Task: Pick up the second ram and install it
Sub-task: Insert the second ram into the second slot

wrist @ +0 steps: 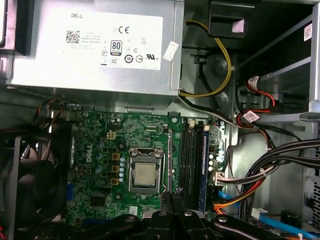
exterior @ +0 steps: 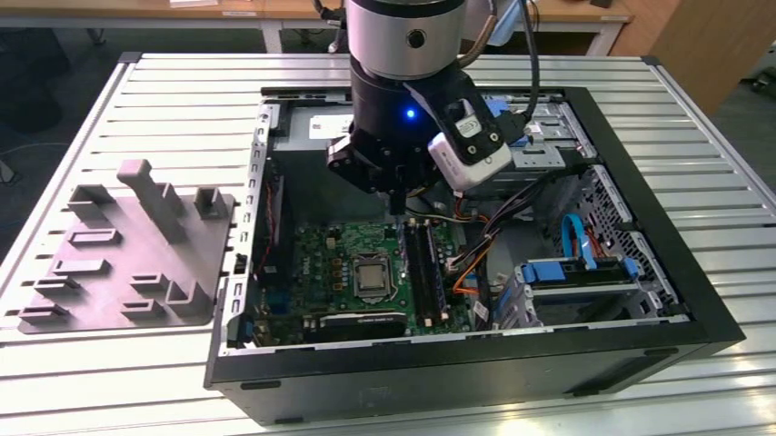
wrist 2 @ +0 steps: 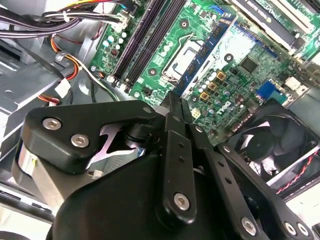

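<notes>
Hanging clenched inside the open black metal computer case (exterior: 485, 368), the tool (exterior: 402, 204) sits over the long black memory slots (exterior: 421, 263) of the green motherboard (exterior: 345, 250).

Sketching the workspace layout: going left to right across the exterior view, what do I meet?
Grey plastic tray with upright pegs → silver square processor socket on the green motherboard → long narrow black memory slots → blue plastic drive brackets.

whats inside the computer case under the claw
A green motherboard with a processor socket, long memory slots, a fan and cable bundles, plus a grey power supply. The claw hangs over the slots; its body hides part of the board in both wrist views.
</notes>
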Available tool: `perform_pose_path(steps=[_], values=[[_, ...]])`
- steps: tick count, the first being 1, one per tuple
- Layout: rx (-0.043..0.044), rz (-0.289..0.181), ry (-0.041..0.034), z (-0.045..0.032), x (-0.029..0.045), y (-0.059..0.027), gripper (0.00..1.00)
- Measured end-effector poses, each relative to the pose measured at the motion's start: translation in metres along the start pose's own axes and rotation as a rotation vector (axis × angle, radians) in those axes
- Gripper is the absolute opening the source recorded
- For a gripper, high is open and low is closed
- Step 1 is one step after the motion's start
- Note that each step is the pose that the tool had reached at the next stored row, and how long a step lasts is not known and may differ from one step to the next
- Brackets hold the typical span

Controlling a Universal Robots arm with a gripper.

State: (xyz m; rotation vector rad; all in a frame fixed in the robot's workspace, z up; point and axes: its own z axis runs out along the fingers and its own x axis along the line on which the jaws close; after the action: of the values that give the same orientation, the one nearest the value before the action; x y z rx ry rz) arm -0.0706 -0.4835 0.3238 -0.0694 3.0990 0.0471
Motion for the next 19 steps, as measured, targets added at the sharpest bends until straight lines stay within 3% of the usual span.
perform_pose_path(steps=[6, 19], values=[[-0.0001, 0.0, -0.0002, 0.0024, 0.0001, -0.0001, 0.11], [-0.0001, 0.0, -0.0002, 0.0176, 0.0005, -0.0006, 0.11]])
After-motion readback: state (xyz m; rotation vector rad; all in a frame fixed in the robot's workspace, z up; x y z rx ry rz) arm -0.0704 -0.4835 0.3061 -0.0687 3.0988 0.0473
